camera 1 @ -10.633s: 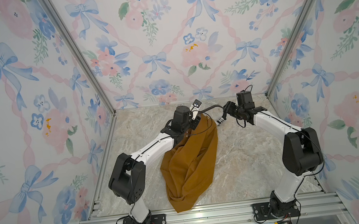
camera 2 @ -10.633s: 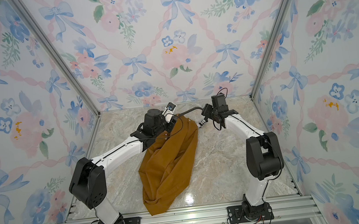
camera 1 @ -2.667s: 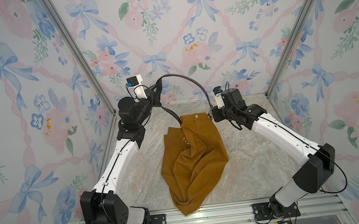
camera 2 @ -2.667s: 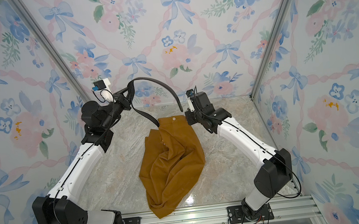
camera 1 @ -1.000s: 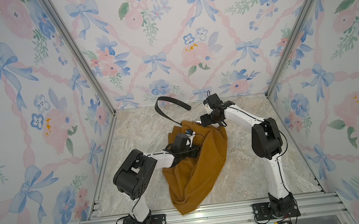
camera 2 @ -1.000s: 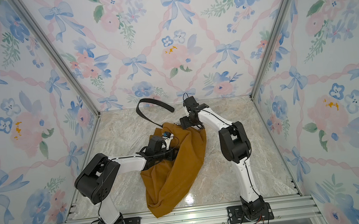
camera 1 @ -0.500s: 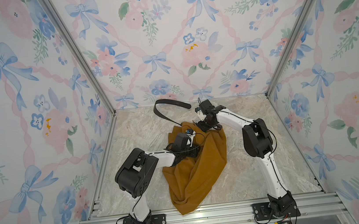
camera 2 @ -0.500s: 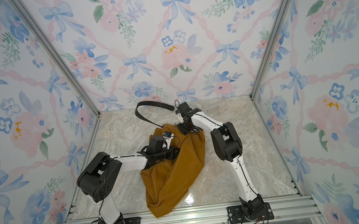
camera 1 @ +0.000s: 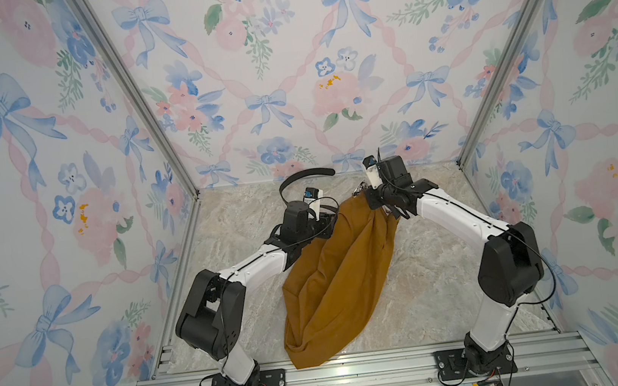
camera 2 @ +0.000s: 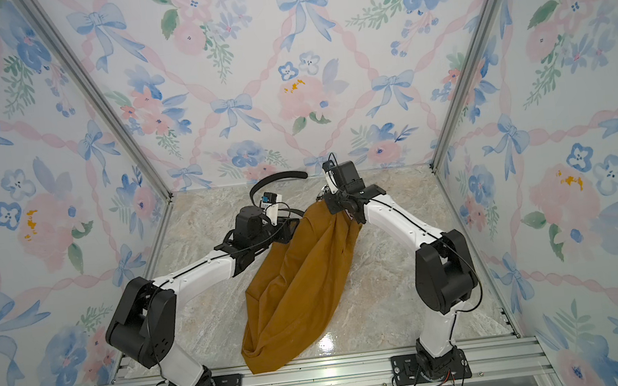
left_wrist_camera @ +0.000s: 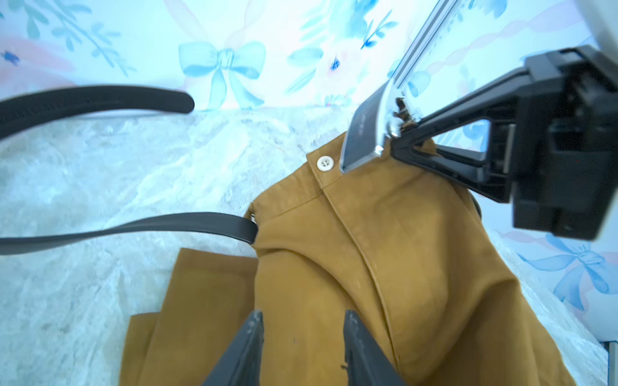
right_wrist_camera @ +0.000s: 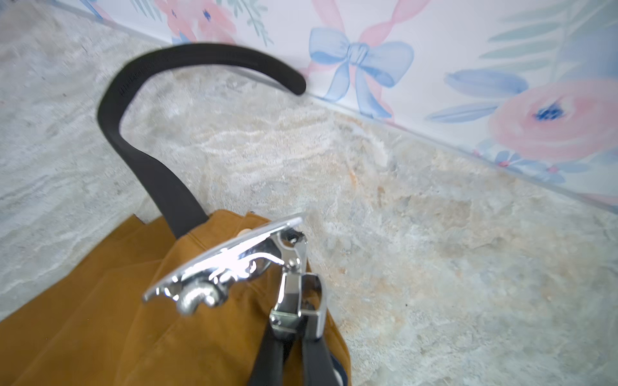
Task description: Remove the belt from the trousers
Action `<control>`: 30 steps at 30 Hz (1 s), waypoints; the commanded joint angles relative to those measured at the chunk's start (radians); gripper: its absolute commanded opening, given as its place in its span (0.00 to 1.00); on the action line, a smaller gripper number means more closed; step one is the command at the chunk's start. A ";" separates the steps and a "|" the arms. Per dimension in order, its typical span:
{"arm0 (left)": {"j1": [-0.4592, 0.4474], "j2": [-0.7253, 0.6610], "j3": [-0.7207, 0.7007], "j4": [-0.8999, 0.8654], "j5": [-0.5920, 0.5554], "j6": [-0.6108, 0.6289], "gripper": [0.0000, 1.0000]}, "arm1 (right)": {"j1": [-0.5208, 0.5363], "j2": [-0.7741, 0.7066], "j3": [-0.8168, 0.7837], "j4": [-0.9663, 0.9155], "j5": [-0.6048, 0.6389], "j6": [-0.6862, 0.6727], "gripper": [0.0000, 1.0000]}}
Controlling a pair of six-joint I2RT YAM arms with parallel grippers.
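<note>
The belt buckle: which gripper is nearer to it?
Right. The right gripper is shut on the belt at its buckle; the left gripper is open above the trousers, apart from it.

- The long narrow black strap belt (right_wrist_camera: 174, 197) with its rectangular silver metal buckle (right_wrist_camera: 230, 257) is threaded through the waistband; its free end curls up in an arc (camera 1: 303, 176).
- The mustard-brown cloth trousers (camera 1: 341, 277) with a white button (left_wrist_camera: 325, 163) lie bunched lengthwise on the worktop, waist end raised.

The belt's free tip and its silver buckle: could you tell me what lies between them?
Only bare marble tabletop: in the right wrist view nothing sits between the belt's free tip and the buckle.
</note>
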 commanded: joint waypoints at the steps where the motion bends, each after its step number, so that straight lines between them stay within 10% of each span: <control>1: 0.004 -0.010 0.077 0.008 0.027 0.065 0.49 | 0.021 -0.086 -0.084 0.227 0.013 -0.048 0.00; 10: 0.015 0.052 0.286 0.041 0.190 0.303 0.62 | 0.026 -0.157 -0.109 0.337 -0.049 -0.100 0.00; 19: 0.087 0.162 0.412 0.042 0.564 -0.006 0.70 | 0.034 -0.229 -0.290 0.685 -0.171 -0.193 0.00; 30: 0.126 0.241 0.485 0.049 0.674 -0.163 0.75 | 0.063 -0.241 -0.283 0.721 -0.247 -0.209 0.00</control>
